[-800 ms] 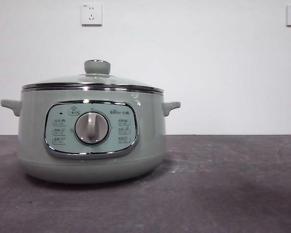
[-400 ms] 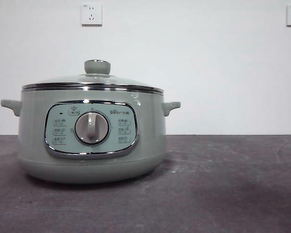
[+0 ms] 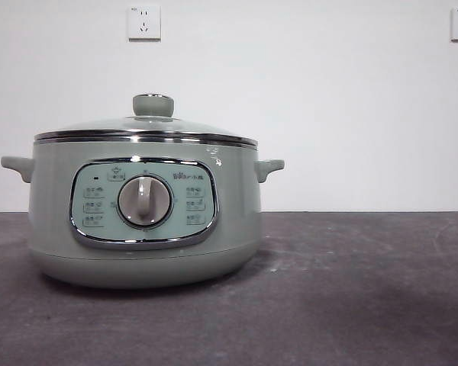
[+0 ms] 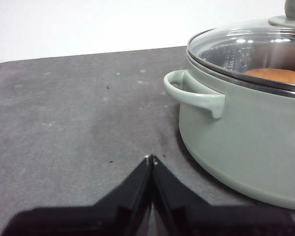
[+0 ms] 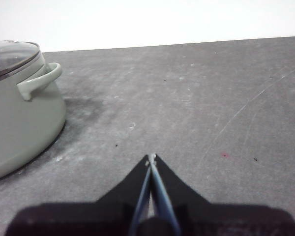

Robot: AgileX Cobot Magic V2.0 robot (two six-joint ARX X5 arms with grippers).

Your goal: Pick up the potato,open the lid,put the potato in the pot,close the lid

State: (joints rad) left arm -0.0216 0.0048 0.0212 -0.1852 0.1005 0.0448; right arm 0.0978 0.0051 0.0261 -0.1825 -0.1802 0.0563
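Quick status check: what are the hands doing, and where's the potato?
Left hand shut, empty. Right hand shut, empty. Potato inside pot, lid on. Nothing obstructing.

The pot [image 3: 143,221] is big, round and pale green, with a small handle on each side and a grey dial on its front. It stands upright toward the counter's left edge. The glass lid [image 3: 145,126] sits shut on top. The orange-brown potato [image 4: 278,76] lies inside, under the glass.

The pot [image 3: 143,221] stands on the table's [image 3: 351,290] left side — lid [image 3: 145,126] on top, potato [image 4: 278,76] inside, under the lid.
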